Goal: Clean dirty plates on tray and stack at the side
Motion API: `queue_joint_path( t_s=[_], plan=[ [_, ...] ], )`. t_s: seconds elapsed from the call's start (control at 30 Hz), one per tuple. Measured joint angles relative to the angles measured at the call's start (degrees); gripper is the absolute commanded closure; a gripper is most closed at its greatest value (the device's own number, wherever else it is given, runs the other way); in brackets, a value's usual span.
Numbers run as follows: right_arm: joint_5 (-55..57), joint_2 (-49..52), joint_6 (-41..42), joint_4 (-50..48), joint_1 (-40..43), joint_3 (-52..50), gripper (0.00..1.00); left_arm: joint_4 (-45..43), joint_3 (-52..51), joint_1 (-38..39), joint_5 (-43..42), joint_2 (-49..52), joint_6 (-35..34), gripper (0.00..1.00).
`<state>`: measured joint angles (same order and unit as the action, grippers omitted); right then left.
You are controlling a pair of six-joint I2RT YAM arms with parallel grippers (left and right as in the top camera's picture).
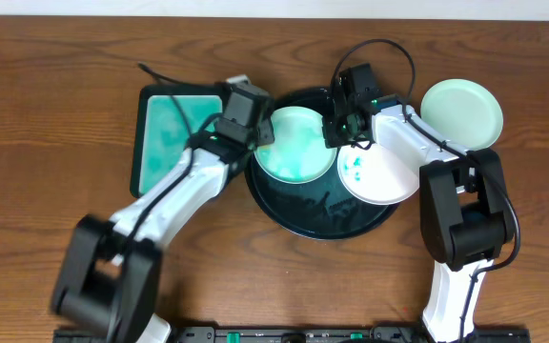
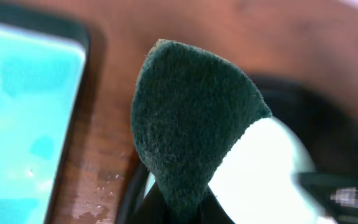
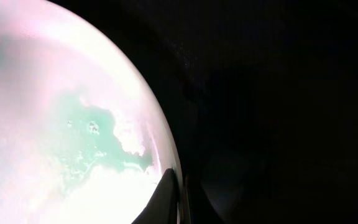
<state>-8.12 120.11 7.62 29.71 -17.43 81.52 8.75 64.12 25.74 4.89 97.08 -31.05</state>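
Left gripper: pinching scouring pad, over tray's left rim.
Right gripper: clamped on mint plate, tray's upper middle.

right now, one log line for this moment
left gripper shut on sponge | right gripper shut on mint plate | mint plate in tray | other mint plate on table
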Motion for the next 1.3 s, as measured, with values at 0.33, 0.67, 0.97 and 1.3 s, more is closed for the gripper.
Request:
queue_joint_path(
  t_s=[0.33,0.67,0.97,1.3],
  plan=[
    [9.99,-4.87,-5.6,-0.46,-3.17,-1.07,0.99,6.54,-0.02,-6.71,-0.02,-7.72,0.46,0.93],
    [33.55,-17.42,-17.4,-3.08,-11.72,-1.07,0.99,14.97,-0.02,-17.42,0.02,-7.72,1.14,0.93],
    [50.86,-21.97,-34.62,-9.11,-19.8,-1.07,0.99,16.72,-0.02,-19.91,0.0,-7.72,1.42,0.93],
    [59.19,-22.01,-49.92,-10.82,-24.41,-1.07,0.99,16.72,-0.02,-19.98,0.44,-6.86,1.97,0.93]
  ],
)
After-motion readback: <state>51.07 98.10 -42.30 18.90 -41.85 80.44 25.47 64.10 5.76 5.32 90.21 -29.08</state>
